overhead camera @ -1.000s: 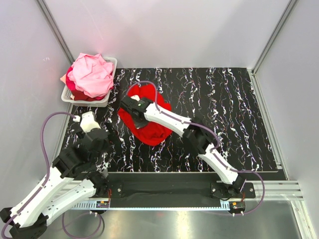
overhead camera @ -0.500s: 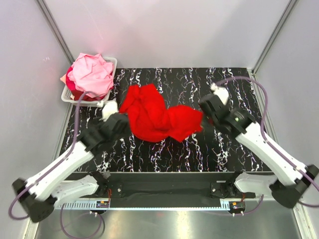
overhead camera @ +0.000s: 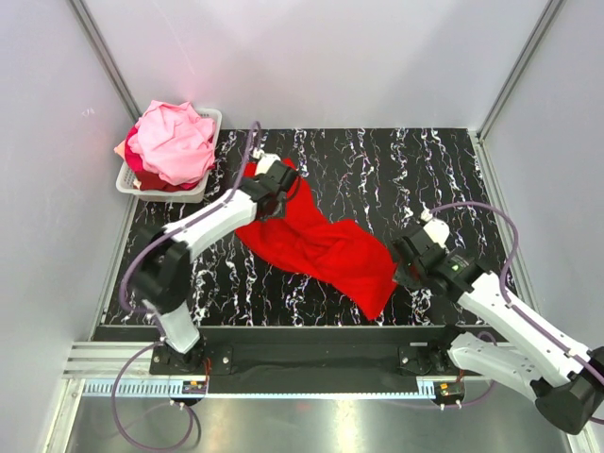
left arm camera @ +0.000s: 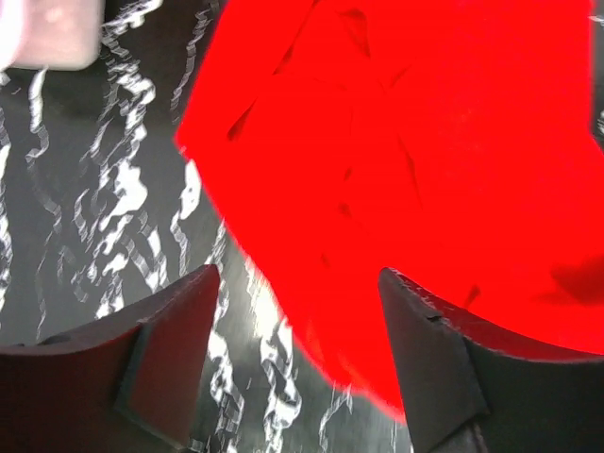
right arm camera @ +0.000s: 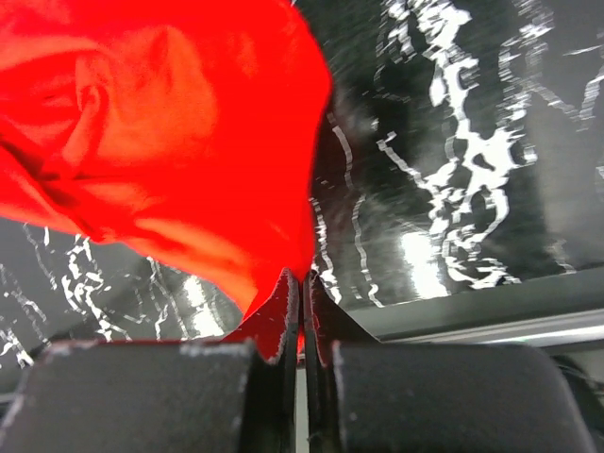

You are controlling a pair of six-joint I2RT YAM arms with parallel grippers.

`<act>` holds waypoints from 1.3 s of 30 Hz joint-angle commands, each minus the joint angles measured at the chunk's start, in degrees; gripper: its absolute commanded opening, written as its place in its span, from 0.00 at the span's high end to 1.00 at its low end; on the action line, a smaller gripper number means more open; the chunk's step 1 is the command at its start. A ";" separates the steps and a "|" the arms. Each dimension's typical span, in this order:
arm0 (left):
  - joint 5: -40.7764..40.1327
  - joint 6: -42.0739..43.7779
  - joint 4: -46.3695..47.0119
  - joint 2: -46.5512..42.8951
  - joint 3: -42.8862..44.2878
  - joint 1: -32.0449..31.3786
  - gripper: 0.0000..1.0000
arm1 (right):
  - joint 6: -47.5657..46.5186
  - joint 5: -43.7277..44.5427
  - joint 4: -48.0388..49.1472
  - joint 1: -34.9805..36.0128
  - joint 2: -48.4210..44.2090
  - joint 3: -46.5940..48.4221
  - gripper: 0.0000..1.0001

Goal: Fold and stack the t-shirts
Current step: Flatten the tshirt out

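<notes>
The red t-shirt [overhead camera: 316,241] lies stretched diagonally across the black marbled mat, from back left to front right. My left gripper [overhead camera: 276,196] hovers over its back-left end with jaws open and empty; in the left wrist view [left arm camera: 300,330] the shirt's edge [left arm camera: 406,170] lies between and beyond the fingers. My right gripper [overhead camera: 401,269] is shut on the shirt's front-right corner; in the right wrist view [right arm camera: 300,283] the red cloth [right arm camera: 170,132] hangs from the closed tips. Pink and peach t-shirts [overhead camera: 173,142] sit heaped in the basket.
The white slotted basket [overhead camera: 206,177] stands at the back left corner of the mat [overhead camera: 425,179]. Grey walls close in the sides and back. A metal rail [overhead camera: 302,354] runs along the mat's front edge.
The right gripper has pulled the shirt's corner toward the front right, stretching the shirt flat. The left arm reached to the shirt's back-left end and now has its jaws open.
</notes>
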 commanded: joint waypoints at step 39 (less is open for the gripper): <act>11.80 -29.29 -1.60 -47.13 -40.82 9.47 0.30 | 1.97 5.55 -0.34 -0.53 2.77 5.79 1.00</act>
